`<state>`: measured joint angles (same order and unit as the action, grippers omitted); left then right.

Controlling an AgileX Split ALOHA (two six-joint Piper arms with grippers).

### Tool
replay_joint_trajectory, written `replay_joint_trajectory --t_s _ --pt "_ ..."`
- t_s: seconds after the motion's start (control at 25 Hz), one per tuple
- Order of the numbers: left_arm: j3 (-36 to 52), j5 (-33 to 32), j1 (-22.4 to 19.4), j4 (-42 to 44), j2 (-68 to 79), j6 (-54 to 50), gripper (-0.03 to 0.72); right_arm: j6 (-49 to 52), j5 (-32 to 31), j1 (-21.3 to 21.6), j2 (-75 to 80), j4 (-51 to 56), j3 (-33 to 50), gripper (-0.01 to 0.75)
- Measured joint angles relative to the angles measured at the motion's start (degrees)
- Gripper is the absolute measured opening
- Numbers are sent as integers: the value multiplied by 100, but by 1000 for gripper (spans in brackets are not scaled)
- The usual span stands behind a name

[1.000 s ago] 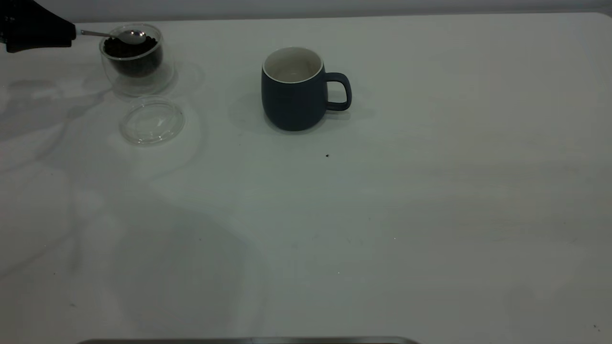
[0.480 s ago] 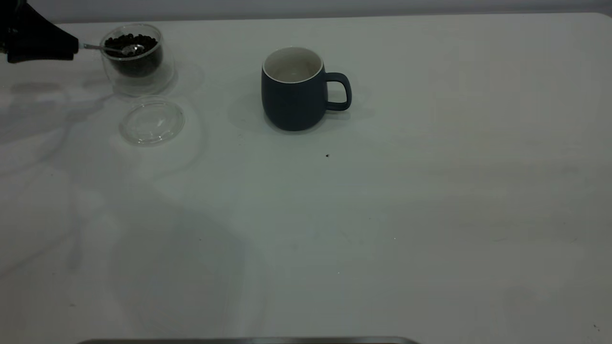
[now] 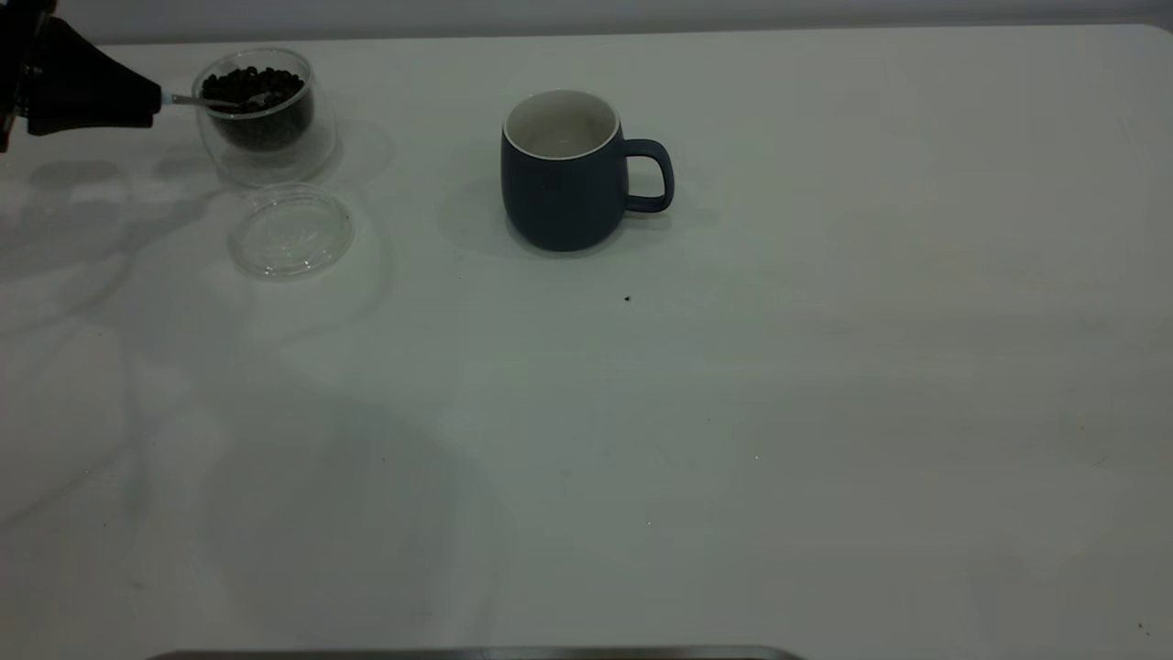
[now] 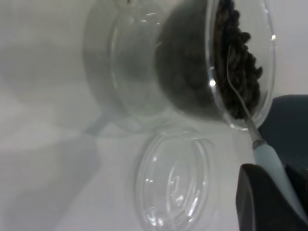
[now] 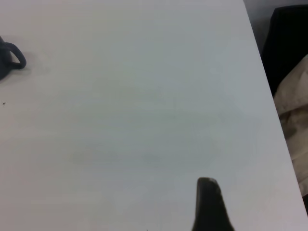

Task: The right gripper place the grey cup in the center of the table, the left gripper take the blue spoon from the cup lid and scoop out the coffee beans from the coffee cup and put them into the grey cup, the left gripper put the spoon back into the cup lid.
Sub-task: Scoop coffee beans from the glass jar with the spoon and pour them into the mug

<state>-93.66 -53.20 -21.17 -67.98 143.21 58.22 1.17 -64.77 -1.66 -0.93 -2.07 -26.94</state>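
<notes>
Left gripper [image 3: 151, 103]: clamping the blue spoon [image 4: 269, 161], dipping it into the coffee beans [image 3: 251, 85] at the far-left corner.
Right gripper [image 5: 208, 204]: jaw state cannot be told.

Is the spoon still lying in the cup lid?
No, the cup lid lies bare; the left claw holds the blue spoon in the coffee cup.

From my console, a grey wall [image 3: 586, 14] runs behind the far edge of the table [image 3: 825, 412], and a dark strip [image 3: 476, 654] lies along its near edge. Beyond its right edge I see a black shape [image 5: 288, 43] and something beige, cloth-like [image 5: 293, 115].
</notes>
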Motion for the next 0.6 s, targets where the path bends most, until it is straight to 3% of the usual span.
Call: replay_joint_trajectory --t_s 0.6 --pt "0 -144 -98 -163 0 -387 121 0 0 0 0 0 0 458"
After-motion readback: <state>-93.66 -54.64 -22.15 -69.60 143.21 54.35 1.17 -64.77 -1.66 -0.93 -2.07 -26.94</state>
